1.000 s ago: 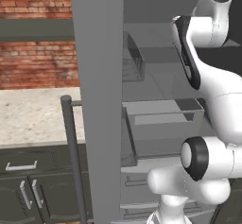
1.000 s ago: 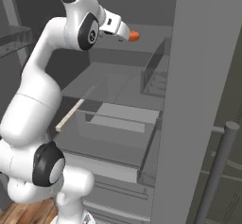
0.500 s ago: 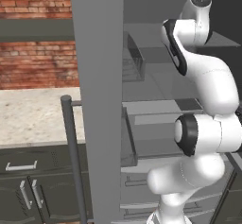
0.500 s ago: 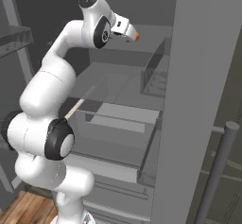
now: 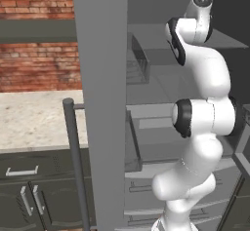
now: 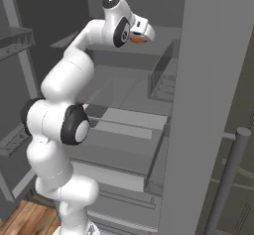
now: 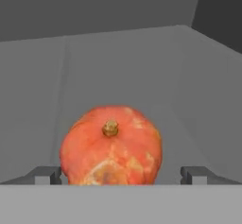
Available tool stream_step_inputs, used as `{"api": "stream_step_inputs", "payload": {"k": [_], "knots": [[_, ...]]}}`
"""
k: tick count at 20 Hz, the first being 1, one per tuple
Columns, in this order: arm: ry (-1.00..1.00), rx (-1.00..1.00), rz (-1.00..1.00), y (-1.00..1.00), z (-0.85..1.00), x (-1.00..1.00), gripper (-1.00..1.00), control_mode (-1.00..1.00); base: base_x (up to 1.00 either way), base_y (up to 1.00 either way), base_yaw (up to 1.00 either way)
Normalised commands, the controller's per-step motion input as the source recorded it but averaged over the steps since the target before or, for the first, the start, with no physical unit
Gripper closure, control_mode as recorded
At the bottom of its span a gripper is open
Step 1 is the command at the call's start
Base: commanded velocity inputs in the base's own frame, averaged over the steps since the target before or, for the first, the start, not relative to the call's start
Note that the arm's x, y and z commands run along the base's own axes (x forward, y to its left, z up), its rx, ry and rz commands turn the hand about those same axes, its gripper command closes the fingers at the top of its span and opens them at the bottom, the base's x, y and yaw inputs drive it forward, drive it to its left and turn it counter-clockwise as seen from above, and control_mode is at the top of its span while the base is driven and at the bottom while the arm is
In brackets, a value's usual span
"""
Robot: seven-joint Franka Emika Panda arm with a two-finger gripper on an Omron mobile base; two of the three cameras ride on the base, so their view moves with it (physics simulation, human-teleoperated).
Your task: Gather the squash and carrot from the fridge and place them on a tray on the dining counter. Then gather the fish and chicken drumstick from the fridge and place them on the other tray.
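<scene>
Fridge [image 6: 218, 80] open, arm reaching into its upper shelf [image 7: 118, 72]. Gripper [image 7: 121, 175] released, jaws spread wide. Squash [image 7: 111, 146] sits on the shelf between the fingers [image 7: 47, 175], stem toward camera; contact with either finger cannot be told

Squash [image 7: 111, 146] on the upper fridge shelf [image 7: 142, 72], between the wide-set fingertips [image 7: 47, 175] of the gripper [image 7: 122, 176], one tip on each side. Open fridge door [image 5: 102, 93] to the left, counter [image 5: 34, 118] farther left beyond it, cabinets [image 5: 29, 196] below. Drawer [image 6: 124, 145] pulled out under the shelves, bin [image 6: 163, 78] at far right.
</scene>
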Motion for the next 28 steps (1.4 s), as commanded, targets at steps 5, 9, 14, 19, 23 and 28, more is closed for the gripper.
{"api": "stream_step_inputs", "payload": {"k": [5, 9, 14, 19, 23, 28], "knots": [[0.05, 0.00, 0.00, -0.08, -0.02, 0.63, -1.00, -1.00, 0.00, 0.00, 0.00], [0.01, 0.00, 0.00, -0.05, -0.06, 0.17, -1.00, -1.00, 0.00, 0.00, 0.00], [0.01, 0.00, 0.00, 0.00, -0.22, 0.00, 1.00, -1.00, 0.00, 0.00, 0.00], [0.00, -0.02, 0.00, 0.00, -0.38, 0.00, 1.00, -1.00, 0.00, 0.00, 0.00], [-0.05, -0.01, 0.00, 0.07, -0.15, -0.23, 1.00, -1.00, 0.00, 0.00, 0.00], [-0.16, -0.01, 0.00, 0.16, 0.00, -0.70, 1.00, -1.00, 0.00, 0.00, 0.00]]}}
